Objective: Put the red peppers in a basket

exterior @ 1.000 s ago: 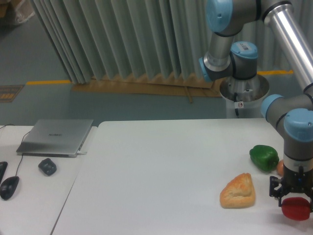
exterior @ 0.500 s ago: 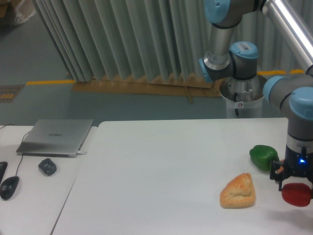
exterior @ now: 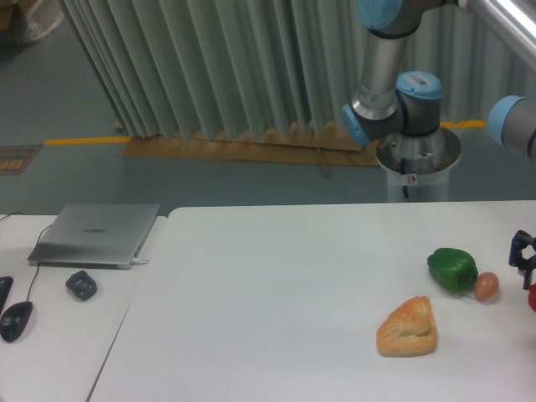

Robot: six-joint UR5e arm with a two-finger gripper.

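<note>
Only a red sliver of the red pepper [exterior: 533, 297] shows at the right edge, under the claw [exterior: 524, 261], grip unclear. White worktop [exterior: 276, 301], pleated grey curtain [exterior: 209, 67] behind.

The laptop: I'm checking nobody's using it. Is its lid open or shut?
Shut: the laptop lies flat, lid down, no screen showing.

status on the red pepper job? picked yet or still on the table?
Done: the red pepper looks picked, hanging under the end effector at the frame's right edge, mostly cut off. In hand: it appears carried above the table. Left: placing it; no basket is in view. The green pepper, small orange-brown item and pastry lie on the table.
</note>
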